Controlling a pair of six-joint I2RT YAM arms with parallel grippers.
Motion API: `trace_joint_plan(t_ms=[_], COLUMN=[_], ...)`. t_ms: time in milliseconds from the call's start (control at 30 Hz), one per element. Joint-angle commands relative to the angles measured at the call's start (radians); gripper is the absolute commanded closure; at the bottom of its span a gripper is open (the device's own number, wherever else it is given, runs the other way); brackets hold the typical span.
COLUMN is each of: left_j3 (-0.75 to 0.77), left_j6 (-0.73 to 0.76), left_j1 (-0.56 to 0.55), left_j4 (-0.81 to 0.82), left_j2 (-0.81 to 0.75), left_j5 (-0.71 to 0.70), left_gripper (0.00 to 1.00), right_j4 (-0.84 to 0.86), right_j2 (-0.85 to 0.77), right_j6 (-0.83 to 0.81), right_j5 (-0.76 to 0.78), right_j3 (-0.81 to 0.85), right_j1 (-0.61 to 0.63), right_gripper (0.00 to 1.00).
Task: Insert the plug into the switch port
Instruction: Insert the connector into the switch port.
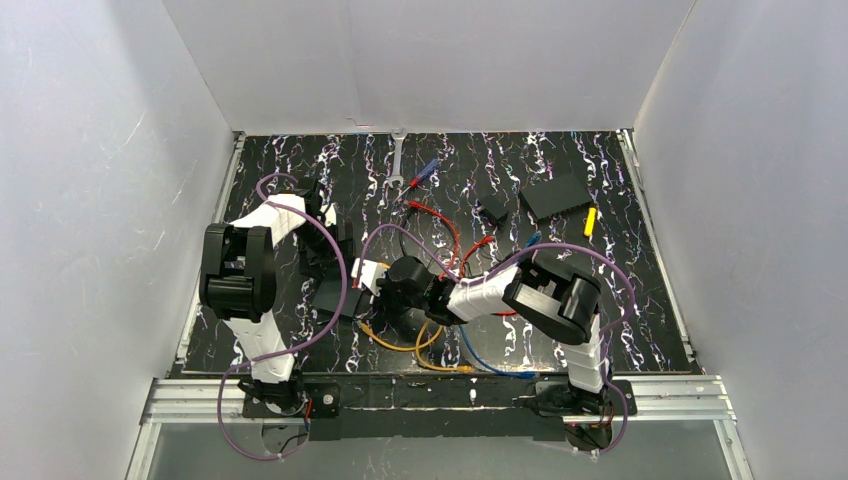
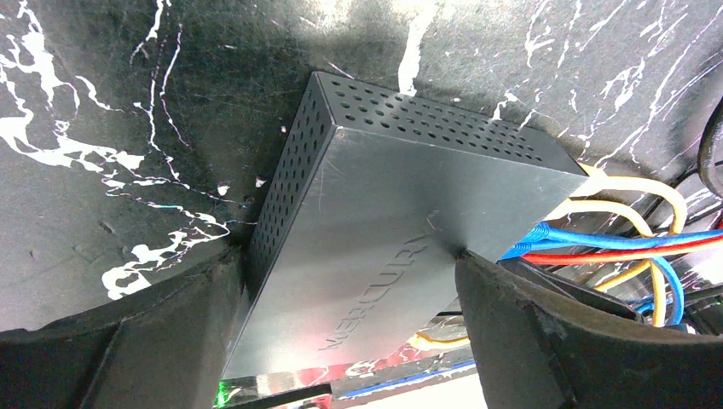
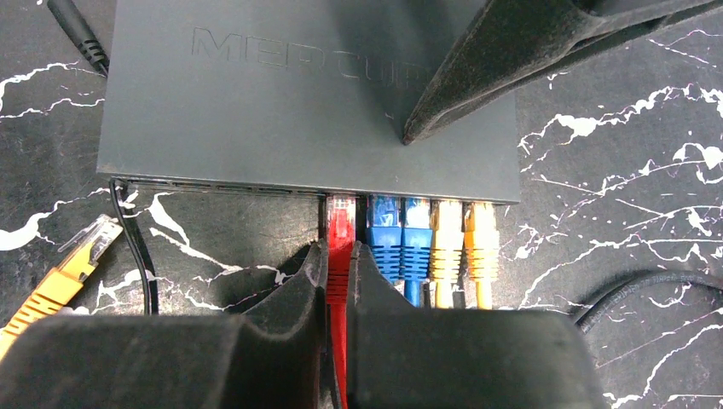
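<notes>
The switch (image 3: 281, 102) is a flat matte-black box lying on the marbled table; in the top view it shows as the switch (image 1: 335, 302). My right gripper (image 3: 341, 256) is shut on the boot of the red plug (image 3: 340, 223). The plug's clear tip sits at a port mouth on the switch's near edge, just left of two blue plugs (image 3: 401, 234) and two yellow plugs (image 3: 465, 239) that are seated there. My left gripper (image 2: 345, 264) is at the switch (image 2: 384, 221) with jaws wide. One finger (image 2: 196, 298) rests against the perforated side, the other finger (image 2: 511, 307) on the switch's top face.
A loose orange plug (image 3: 72, 260) and a thin black cable (image 3: 136, 256) lie left of the ports. Further back on the table are a plain black slab (image 1: 557, 193), a small black block (image 1: 492, 208), a yellow piece (image 1: 590, 220), a wrench (image 1: 397, 160) and a screwdriver (image 1: 420, 178). White walls enclose the table.
</notes>
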Motion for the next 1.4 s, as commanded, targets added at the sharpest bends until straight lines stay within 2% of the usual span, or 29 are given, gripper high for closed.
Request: trace_joint_plan(t_ms=[0, 700, 933, 1367], left_j3=[-0.012, -0.010, -0.008, -0.005], left_j6=[0.005, 0.009, 0.011, 0.012], left_j1=[-0.024, -0.033, -0.038, -0.048], left_j4=[-0.028, -0.036, -0.039, -0.041], left_j2=[0.040, 0.044, 0.046, 0.054], left_j5=[-0.051, -0.070, -0.070, -0.050], left_gripper=[0.11, 0.11, 0.11, 0.12], right_j4=[0.073, 0.093, 0.117, 0.196], right_j2=[-0.039, -0.070, -0.056, -0.061], right_j6=[0.013, 0.002, -0.047, -0.137], right_j5=[0.054, 0.080, 0.120, 0.088], right_j3=[0.008, -0.006, -0.008, -0.034], right_j1=[0.004, 0.027, 0.029, 0.032], right_gripper=[0.99, 0.99, 0.99, 0.99])
